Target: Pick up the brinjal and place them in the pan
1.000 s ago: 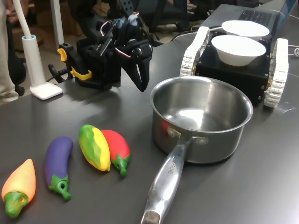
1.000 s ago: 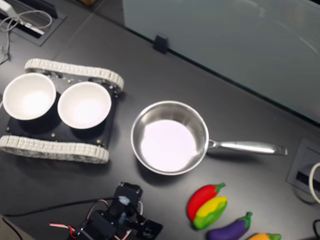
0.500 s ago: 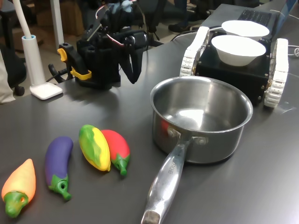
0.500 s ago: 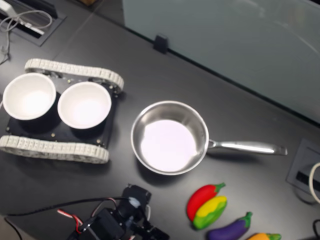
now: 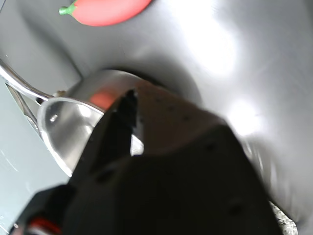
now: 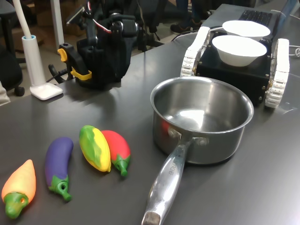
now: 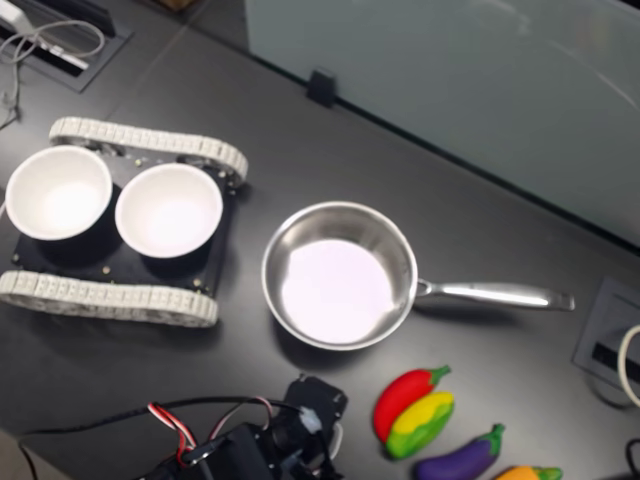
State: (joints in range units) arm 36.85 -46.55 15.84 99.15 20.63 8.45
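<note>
The gripper [image 5: 128,105] shows in the wrist view as a dark, blurred mass whose two tips meet in a single point with no visible gap, so the jaws appear drawn together with nothing between them; blur limits certainty. In the first exterior view the arm [image 6: 107,44] stands folded at the back of the dark table [image 6: 262,178], and its fingers cannot be made out against the black body there. In the second exterior view only the arm's upper part [image 7: 290,440] with red and white wires shows at the lower edge, again without a clear sight of the jaws. The gripper touches none of the toys or vessels. The brinjal [image 6: 58,165] lies flat on the table at the first exterior view's lower left, green cap toward the camera, well apart from the arm; in the second exterior view it [image 7: 462,457] lies at the lower right edge. Just beside it on one side rests an orange toy vegetable [image 6: 19,186], and on the other a yellow-green toy vegetable [image 6: 94,146] touching a red toy vegetable [image 6: 118,146]. The pan [image 6: 201,117] stands upright and empty near the table's middle, its long handle [image 6: 165,185] pointing toward the camera in the first exterior view and toward the second exterior view's right. Behind the pan a tracked black platform [image 6: 234,70] carries two white bowls [image 6: 239,49].
</note>
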